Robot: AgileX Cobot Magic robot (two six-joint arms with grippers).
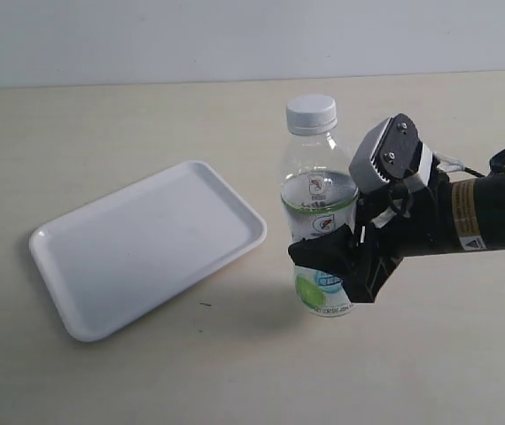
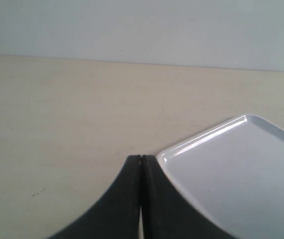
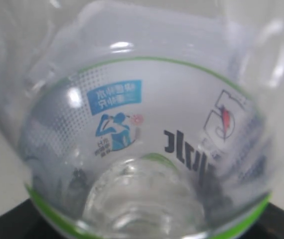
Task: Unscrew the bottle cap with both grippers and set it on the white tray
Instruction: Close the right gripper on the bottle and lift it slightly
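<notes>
Beige tabletop [image 1: 75, 115], plain pale wall [image 1: 235, 35] behind. My black-fingered right hand [image 1: 334, 266] is clamped round the lower label of the small clear plastic bottle [image 1: 319, 190], which stands upright. Its round white screw cap [image 1: 311, 112] sits on the neck, straight above that hand. My left hand [image 2: 141, 167] is pinched closed on nothing beside a corner of the flat white rectangular plastic tray [image 1: 146, 248], so I judge it must cross over to the cap.

Pale beige table [image 1: 102, 115] carries the white tray [image 1: 137, 243] and the upright bottle [image 1: 319, 190]
</notes>
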